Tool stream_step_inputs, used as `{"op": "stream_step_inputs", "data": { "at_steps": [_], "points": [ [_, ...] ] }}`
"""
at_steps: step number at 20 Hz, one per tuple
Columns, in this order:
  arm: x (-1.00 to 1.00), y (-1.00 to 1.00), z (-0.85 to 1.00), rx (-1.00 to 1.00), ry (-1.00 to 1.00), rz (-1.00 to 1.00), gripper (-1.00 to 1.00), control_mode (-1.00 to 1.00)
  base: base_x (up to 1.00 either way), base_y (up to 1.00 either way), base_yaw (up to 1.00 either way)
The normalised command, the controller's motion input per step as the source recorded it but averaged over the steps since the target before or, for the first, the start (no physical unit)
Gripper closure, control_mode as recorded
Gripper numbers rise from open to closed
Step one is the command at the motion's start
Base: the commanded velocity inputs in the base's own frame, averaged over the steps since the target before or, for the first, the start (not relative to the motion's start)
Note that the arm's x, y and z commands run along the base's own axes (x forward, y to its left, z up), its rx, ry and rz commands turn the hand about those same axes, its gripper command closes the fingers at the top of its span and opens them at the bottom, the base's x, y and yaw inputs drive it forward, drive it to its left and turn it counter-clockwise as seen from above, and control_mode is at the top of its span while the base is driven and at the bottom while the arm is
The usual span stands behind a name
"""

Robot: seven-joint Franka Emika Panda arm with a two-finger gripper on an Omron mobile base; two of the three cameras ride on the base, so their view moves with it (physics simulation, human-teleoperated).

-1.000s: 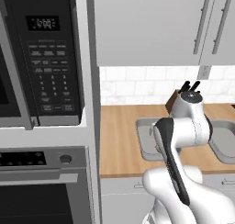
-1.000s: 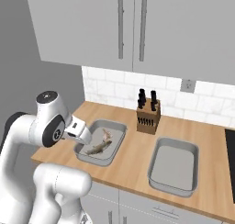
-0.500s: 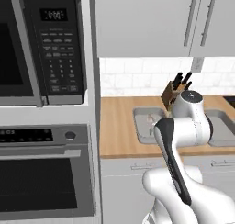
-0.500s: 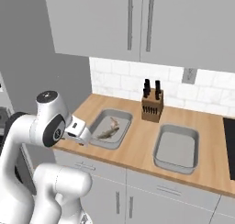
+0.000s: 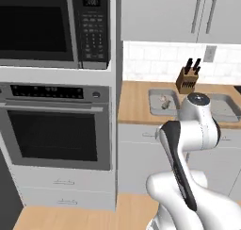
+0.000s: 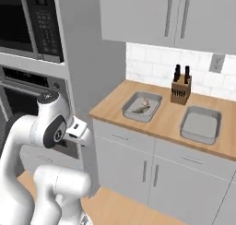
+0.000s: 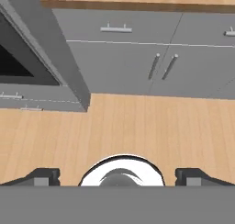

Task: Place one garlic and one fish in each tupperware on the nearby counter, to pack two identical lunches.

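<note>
The gripper (image 7: 117, 176) hangs with its fingers (image 7: 42, 176) spread wide and released, nothing between them — it faces the wooden floor (image 7: 137, 126) in front of the cabinets (image 7: 151, 67). On the counter (image 6: 166, 122) sit two grey containers. The left container (image 6: 142, 107) holds a fish (image 6: 140, 110) and a small pale lump at its 12 o'clock end, too small to name for certain. The right container (image 6: 199, 124) lies at the left one's 3 o'clock, well apart from it. A knife block (image 6: 180, 89) stands between them toward 12 o'clock, near the tiled wall. The oven (image 5: 56, 125) and microwave (image 5: 52, 26) are at 9 o'clock.
</note>
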Motion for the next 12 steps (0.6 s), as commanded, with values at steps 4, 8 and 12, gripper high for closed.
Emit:
{"op": "stream_step_inputs", "data": {
  "at_steps": [4,8,12],
  "points": [
    [0.0,0.0,0.0,0.0,0.0,0.0,-1.0,1.0,-0.13,0.74,0.65],
    [0.0,0.0,0.0,0.0,0.0,0.0,-1.0,1.0,0.0,0.9,0.68],
    [0.0,0.0,0.0,0.0,0.0,0.0,-1.0,1.0,0.0,0.58,0.74]
  ]
}}
